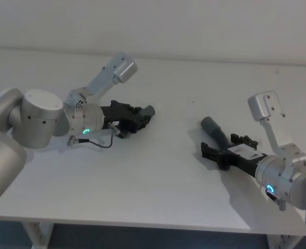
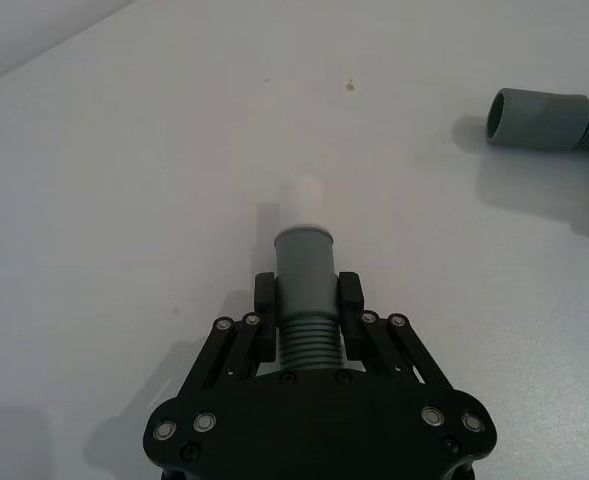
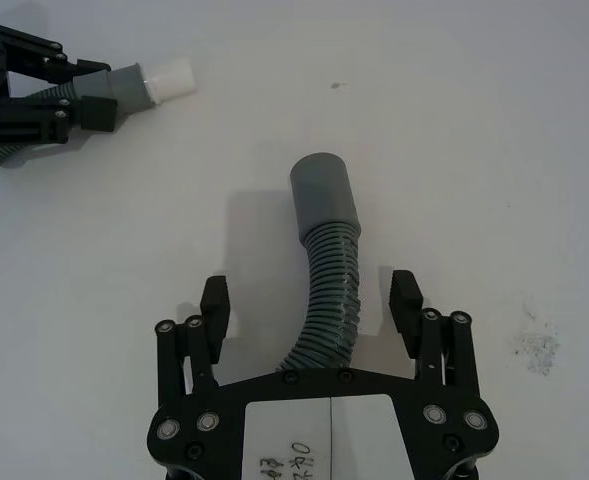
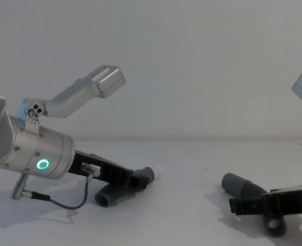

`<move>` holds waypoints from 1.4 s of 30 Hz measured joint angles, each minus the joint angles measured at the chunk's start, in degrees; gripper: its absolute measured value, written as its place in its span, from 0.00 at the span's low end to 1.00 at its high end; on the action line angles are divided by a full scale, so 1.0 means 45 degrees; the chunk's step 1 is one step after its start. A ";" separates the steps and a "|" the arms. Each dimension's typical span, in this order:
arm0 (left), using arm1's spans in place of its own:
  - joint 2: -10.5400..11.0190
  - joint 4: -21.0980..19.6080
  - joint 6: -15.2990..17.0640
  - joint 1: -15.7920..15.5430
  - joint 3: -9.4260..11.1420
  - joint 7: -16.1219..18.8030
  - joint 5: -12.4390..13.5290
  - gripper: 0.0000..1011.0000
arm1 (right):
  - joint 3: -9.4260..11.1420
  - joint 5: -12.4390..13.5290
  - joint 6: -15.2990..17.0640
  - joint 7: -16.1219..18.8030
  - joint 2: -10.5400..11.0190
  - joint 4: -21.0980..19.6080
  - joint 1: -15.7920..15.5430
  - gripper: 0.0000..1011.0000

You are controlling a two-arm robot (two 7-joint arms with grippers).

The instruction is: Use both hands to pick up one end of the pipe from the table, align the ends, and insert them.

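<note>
Left gripper (image 2: pixel 307 300): fingers were clamped on the white-tipped piece (image 2: pixel 305 335), pinching the rear of the narrow cuff, where it meets the ribbed part. That grip left the white tip (image 2: pixel 301 200) sticking out ahead, free to go in. In the chest view the piece's back end sat low, at or near the table (image 1: pixel 158 181), so likely gripped but barely raised.

Right gripper (image 3: pixel 310 295): fingers were spread wide, one on each side of the ribbed middle of the wide-cuff piece (image 3: pixel 331 275), neither touching it. The piece lay flat on the table. The straddle looked like a set-up for a grasp behind the wide grey cuff (image 3: pixel 324 195), which would keep its mouth clear.

The two pieces were well apart, one at the table's left and one at its right, with their ends pointing roughly toward each other. Judged stage: left grasp made, right grasp not yet made, alignment not started.
</note>
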 joint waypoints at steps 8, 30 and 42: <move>0.0000 -0.0001 0.0000 -0.0001 0.0000 0.0000 0.0001 0.35 | 0.0010 -0.0050 0.0030 0.0018 -0.0018 0.0055 0.0023 0.76; 0.0000 0.0000 0.0000 0.0000 0.0000 0.0000 0.0002 0.35 | 0.0022 -0.0081 0.0051 0.0042 -0.0037 0.0103 0.0051 0.28; 0.0000 0.0000 0.0000 0.0000 0.0001 0.0000 0.0000 0.34 | 0.0023 -0.0095 0.0022 0.0102 -0.0033 0.0139 0.0060 0.28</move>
